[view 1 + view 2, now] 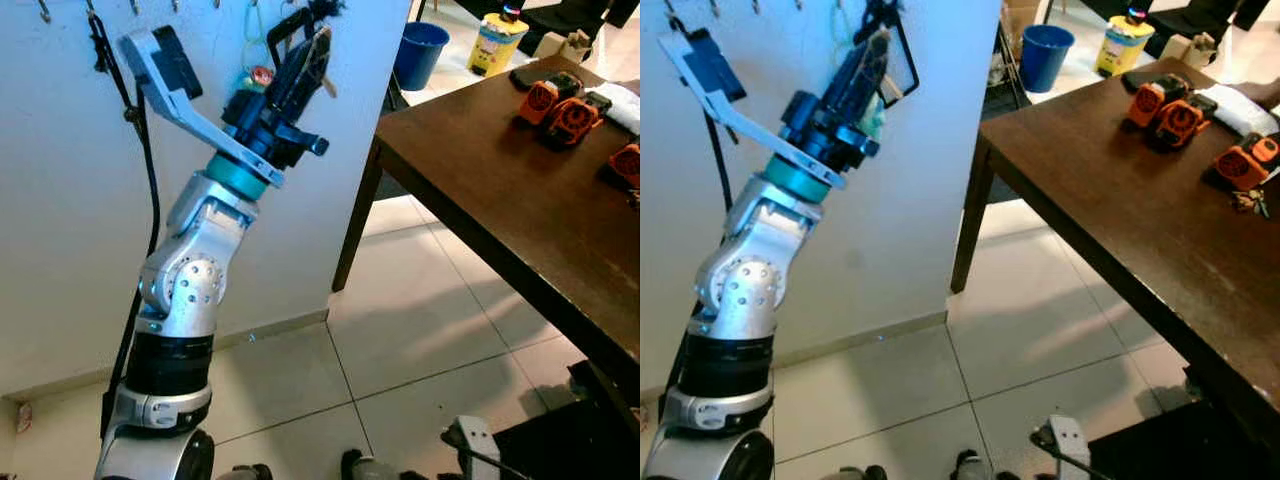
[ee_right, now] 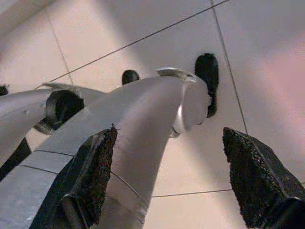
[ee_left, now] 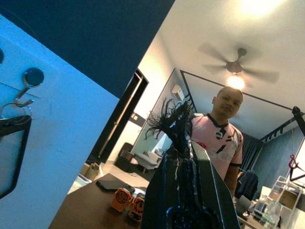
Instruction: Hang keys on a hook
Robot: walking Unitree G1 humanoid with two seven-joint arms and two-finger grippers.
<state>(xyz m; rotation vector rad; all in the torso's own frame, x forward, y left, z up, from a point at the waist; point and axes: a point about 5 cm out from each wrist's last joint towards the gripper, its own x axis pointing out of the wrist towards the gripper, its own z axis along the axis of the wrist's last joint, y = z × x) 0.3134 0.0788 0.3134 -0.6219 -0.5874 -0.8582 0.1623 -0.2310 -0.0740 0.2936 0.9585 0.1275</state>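
Observation:
My left arm is raised against the white wall, its gripper (image 1: 308,30) up by a row of small metal hooks (image 1: 45,12). A green loop with a red ring, the keys (image 1: 258,62), hangs against the wall right beside the fingers. In the left wrist view a metal ring (image 3: 20,98) hangs from a round-based hook (image 3: 33,76), just above a black frame (image 3: 14,143). The other finger (image 3: 186,167) stands well apart, so the left gripper is open. My right gripper (image 2: 167,167) hangs low over the tiled floor, fingers spread wide and empty.
A dark wooden table (image 1: 480,190) with orange tools (image 1: 560,110) stands close on the right. A black cable (image 1: 150,200) runs down the wall. A blue bucket (image 1: 420,50) and a yellow container (image 1: 497,40) stand behind. A person (image 3: 224,138) stands beyond the table.

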